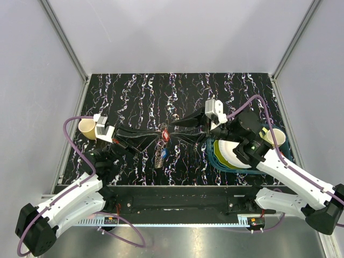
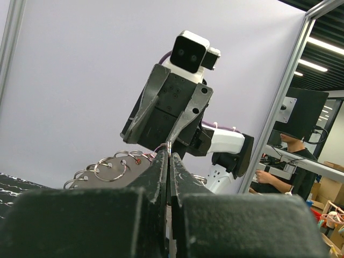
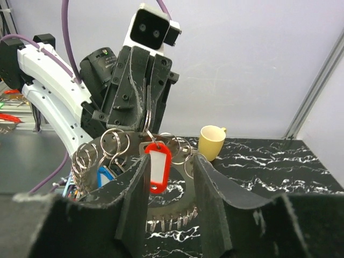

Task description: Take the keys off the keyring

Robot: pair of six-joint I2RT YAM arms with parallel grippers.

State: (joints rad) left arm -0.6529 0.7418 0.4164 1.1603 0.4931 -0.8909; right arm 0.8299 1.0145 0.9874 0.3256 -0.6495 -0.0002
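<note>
The keyring (image 3: pixel 177 207) is a metal disc fringed with split rings, hanging upright over the table's middle (image 1: pixel 160 159). My left gripper (image 2: pixel 170 156) is shut on one thin ring at its top and shows from the front in the right wrist view (image 3: pixel 145 115). From that ring hangs the red key (image 3: pixel 158 166), also seen from above (image 1: pixel 165 134). The blue key (image 3: pixel 105 176) hangs lower left on the disc (image 1: pixel 163 153). My right gripper (image 3: pixel 171 161) is open, its fingers on either side of the red key, the left finger (image 3: pixel 137 183) close beside it.
A yellow cup (image 1: pixel 86 128) stands at the table's left, behind the keyring in the right wrist view (image 3: pixel 212 141). Another cup (image 1: pixel 271 134) and stacked plates (image 1: pixel 228 153) sit at the right under the right arm. The black marbled table (image 1: pixel 140 91) stretches behind.
</note>
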